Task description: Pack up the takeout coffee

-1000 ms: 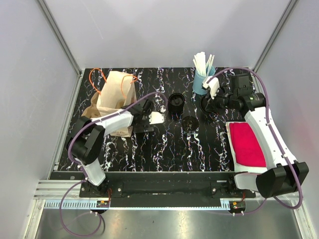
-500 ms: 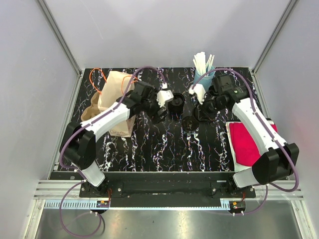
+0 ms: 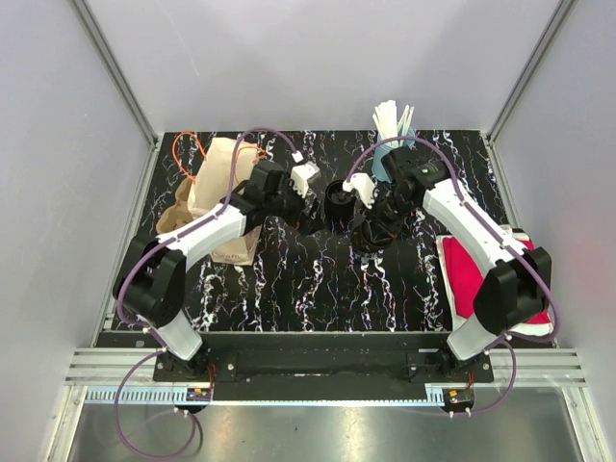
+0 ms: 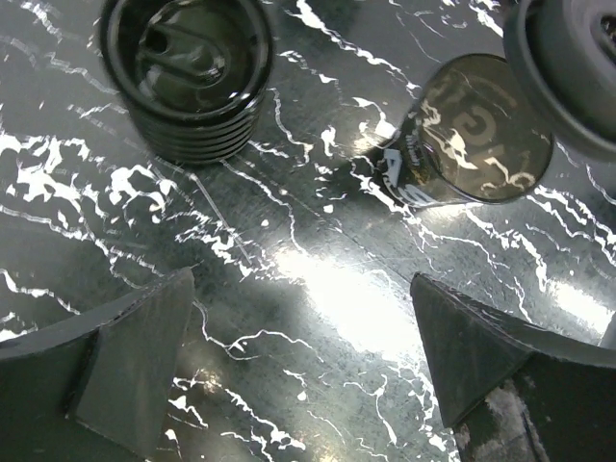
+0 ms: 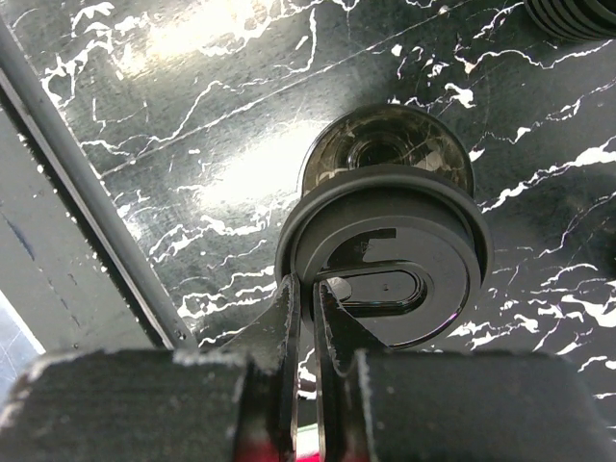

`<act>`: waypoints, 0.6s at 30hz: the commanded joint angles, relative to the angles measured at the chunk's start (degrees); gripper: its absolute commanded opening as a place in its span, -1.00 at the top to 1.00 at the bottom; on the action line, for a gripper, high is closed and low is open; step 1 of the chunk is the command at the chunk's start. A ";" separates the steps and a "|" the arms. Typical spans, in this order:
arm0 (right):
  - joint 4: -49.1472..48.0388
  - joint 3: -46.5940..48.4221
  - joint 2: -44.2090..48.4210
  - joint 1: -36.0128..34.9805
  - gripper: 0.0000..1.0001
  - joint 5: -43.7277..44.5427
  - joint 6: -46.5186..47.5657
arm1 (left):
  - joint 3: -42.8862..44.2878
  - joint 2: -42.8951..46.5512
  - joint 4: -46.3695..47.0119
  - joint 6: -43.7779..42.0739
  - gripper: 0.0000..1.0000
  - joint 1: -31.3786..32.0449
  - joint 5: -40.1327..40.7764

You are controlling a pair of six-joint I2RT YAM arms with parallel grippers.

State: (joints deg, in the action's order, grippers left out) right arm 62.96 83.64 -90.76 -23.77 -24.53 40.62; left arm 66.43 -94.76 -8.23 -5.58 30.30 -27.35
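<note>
Black marbled table [image 3: 289, 279], glossy dark cup [image 5: 385, 142], round black lid [image 5: 419, 241] with sip slot

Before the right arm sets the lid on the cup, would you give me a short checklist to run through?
1. Right claw shut on the rim of the round black plastic lid: ok.
2. Glossy dark open cup upright on the table, mouth up: ok.
3. Lid centred over that cup: cannot tell; the cup's far rim shows past the lid's edge.
4. Left claw open and holding nothing: ok.
5. Left claw apart from the ribbed black cup: ok.
6. Brown paper bag with its mouth open for packing: cannot tell.
</note>
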 commanded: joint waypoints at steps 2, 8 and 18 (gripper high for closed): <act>-1.87 2.50 -1.35 -1.54 0.95 3.17 -2.03 | -2.00 1.42 6.47 4.79 -0.98 -2.88 -4.81; -3.54 2.50 -2.75 -3.74 0.96 4.93 -3.09 | -6.31 4.67 11.56 4.53 -0.98 -3.14 -4.81; -5.65 2.59 -4.25 -5.23 0.96 7.13 -3.35 | -7.37 3.79 13.41 5.41 -0.98 -3.06 -7.62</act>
State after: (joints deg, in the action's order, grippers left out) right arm 59.40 83.99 -94.89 -28.23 -18.96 38.11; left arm 59.72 -91.53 1.06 -0.80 27.38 -31.73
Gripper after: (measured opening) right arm 0.098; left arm 0.987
